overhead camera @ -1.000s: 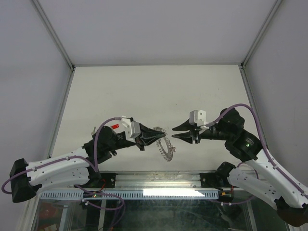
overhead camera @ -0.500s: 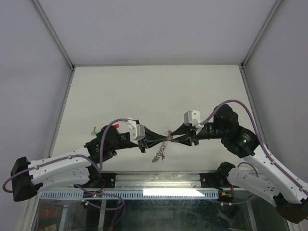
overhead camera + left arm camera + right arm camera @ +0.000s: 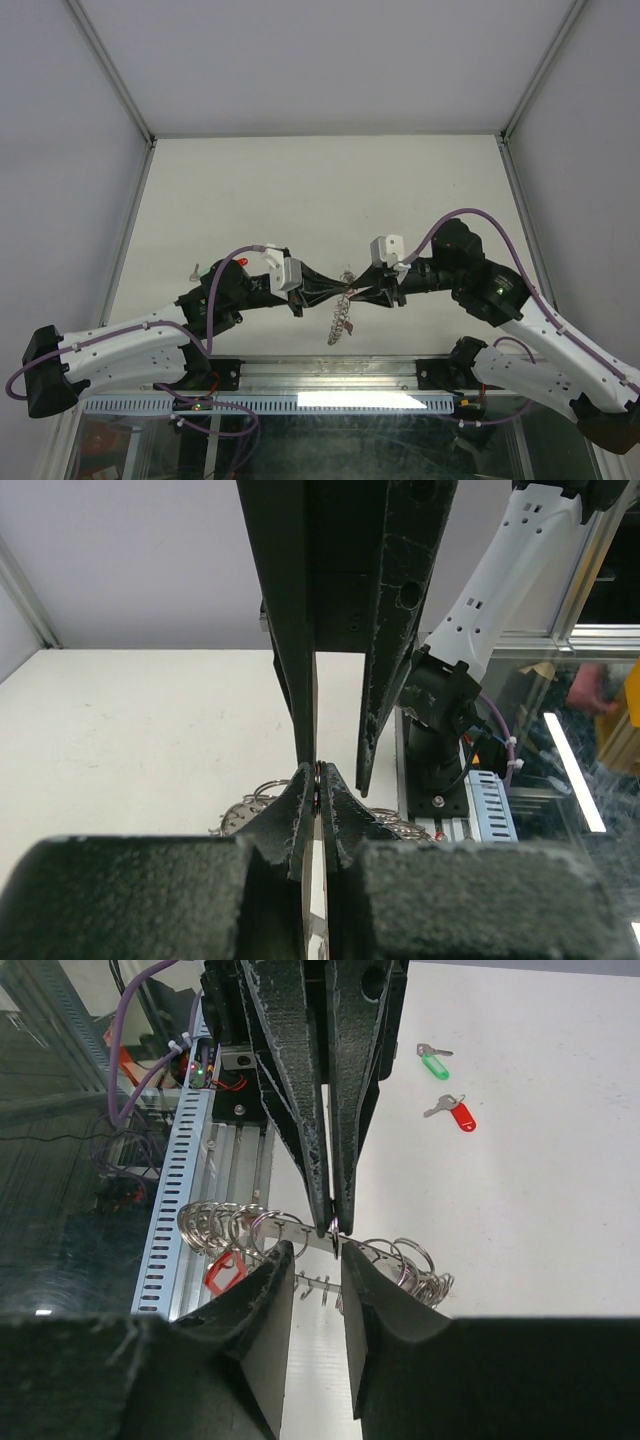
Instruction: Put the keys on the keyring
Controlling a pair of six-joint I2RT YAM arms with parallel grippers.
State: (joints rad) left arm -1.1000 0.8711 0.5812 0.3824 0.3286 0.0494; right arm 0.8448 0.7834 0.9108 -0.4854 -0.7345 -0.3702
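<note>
Top external. The left gripper (image 3: pixel 338 292) and right gripper (image 3: pixel 355 293) meet tip to tip at lower centre, above the near edge of the table (image 3: pixel 330 190). The keyring (image 3: pixel 343 318) hangs between them as a thin, jagged string, too small here to read as a ring. The jaw gaps cannot be made out from this height. A red key (image 3: pixel 241 262) and a green key (image 3: pixel 203 268) lie on the table at left, partly hidden behind the left arm and its cable.

Left wrist. The left gripper (image 3: pixel 316 780) is pressed together on a thin dark ring edge at bottom centre. The right gripper (image 3: pixel 335 772) comes down from the top, its fingers apart and straddling that pinch. Only scraps of the keyring (image 3: pixel 250 802) fringe show beside the pads. No loose keys are in sight here.

Right wrist. The right gripper (image 3: pixel 315 1255) fills the bottom of the frame, spread, with a gap between its fingers. Whether it touches the ring I cannot tell. The left gripper (image 3: pixel 331 1225) drops from the top, pinching the flat strip of the keyring (image 3: pixel 240 1225), whose fringe of small loops runs left to right. A red tag (image 3: pixel 222 1272) hangs under the loops at left. The green key (image 3: pixel 436 1060) and red key (image 3: pixel 455 1112) lie at upper right, well apart from the ring. A slotted rail (image 3: pixel 170 1210) runs down the left.
</note>
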